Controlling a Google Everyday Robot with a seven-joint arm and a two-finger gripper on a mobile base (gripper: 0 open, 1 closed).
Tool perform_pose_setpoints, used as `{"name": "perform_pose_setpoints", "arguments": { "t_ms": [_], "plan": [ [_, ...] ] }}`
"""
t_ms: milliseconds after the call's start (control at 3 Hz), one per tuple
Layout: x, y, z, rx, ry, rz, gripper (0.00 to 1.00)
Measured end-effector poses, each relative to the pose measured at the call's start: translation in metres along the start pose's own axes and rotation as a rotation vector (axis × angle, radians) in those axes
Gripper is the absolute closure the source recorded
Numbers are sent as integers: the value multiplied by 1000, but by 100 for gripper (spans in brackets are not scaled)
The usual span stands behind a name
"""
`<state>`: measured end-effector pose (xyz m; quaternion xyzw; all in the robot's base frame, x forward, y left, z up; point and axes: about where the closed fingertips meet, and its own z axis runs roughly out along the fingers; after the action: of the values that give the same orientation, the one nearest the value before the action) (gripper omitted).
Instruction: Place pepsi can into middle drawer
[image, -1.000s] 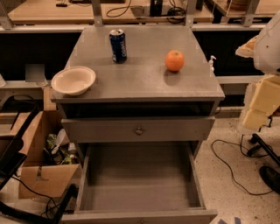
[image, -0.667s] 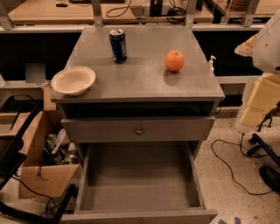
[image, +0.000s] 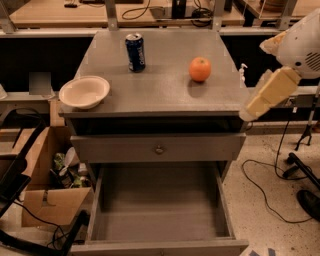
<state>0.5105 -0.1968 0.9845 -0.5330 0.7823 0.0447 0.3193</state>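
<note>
Right of the cabinet (image: 165, 97), the gripper (image: 248, 112) (state: open) must pass the orange (image: 200, 69); a clipped approach could topple the pepsi can (image: 135, 52) before the middle drawer (image: 160, 217).

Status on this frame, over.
Gripper in view, arm right of cabinet. Pepsi can upright on top, untouched. Middle drawer open, nothing blocking.

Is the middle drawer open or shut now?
Open: the middle drawer is pulled out, floor bare. The pepsi can stands on the cabinet top; the gripper hangs at its right edge.
</note>
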Motion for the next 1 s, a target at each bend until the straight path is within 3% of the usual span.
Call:
{"name": "perform_pose_setpoints", "arguments": {
  "t_ms": [667,1000],
  "plan": [
    [-30,-29,39,66,-410,147,0],
    [-42,-32,34,107,-449,181,0]
  ]
}}
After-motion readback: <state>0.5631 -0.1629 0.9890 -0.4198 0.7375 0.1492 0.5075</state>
